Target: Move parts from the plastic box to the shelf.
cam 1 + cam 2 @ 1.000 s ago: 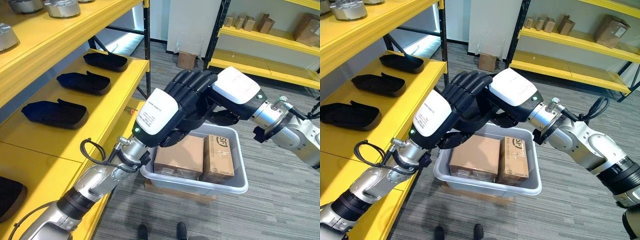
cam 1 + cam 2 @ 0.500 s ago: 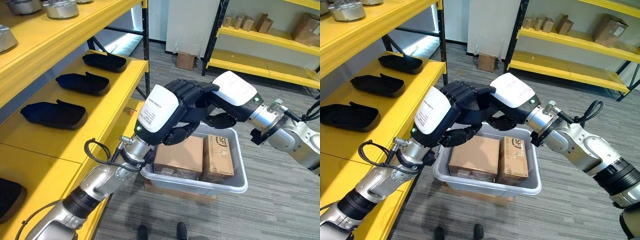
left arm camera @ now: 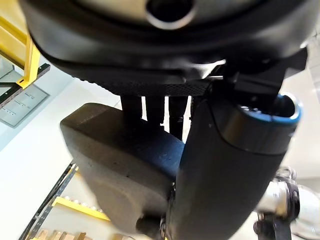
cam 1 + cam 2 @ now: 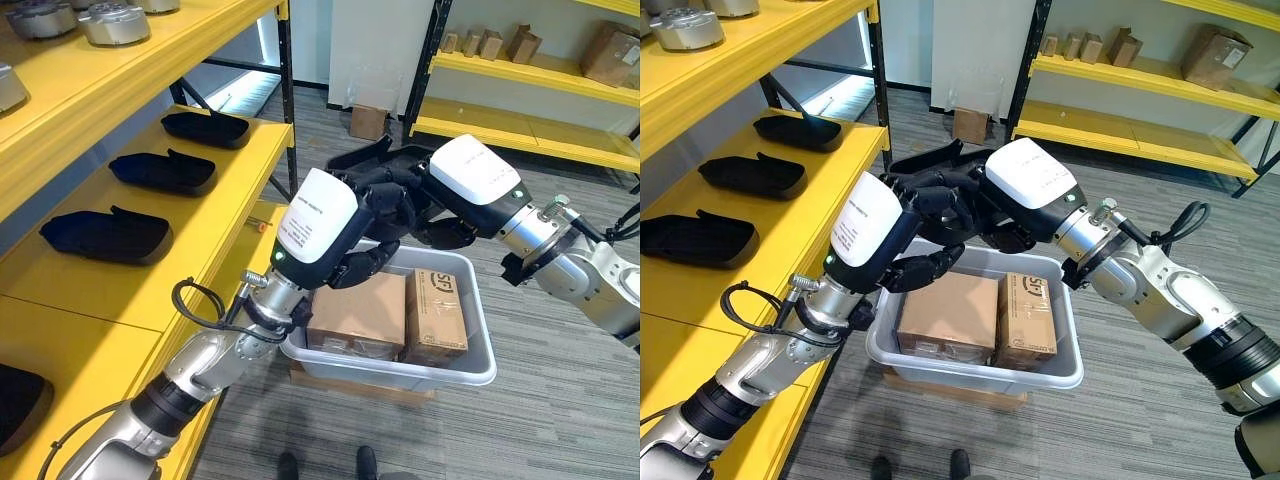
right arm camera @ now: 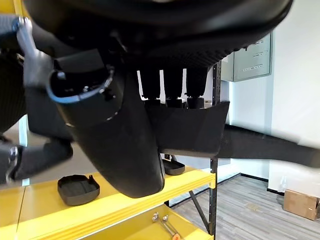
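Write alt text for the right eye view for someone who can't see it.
Both robot hands, the left hand and right hand, grip a black molded part together above a grey plastic box holding two cardboard boxes. To the robot's left, a yellow shelf carries three similar black parts in a row.

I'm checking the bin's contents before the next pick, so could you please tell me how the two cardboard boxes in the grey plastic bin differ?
The left cardboard box lies flat with a broad plain top, while the right cardboard box stands narrower and shows dark print on top. The left one sits partly under the left hand; the right one lies uncovered. Both are brown, closed and side by side in the plastic bin.
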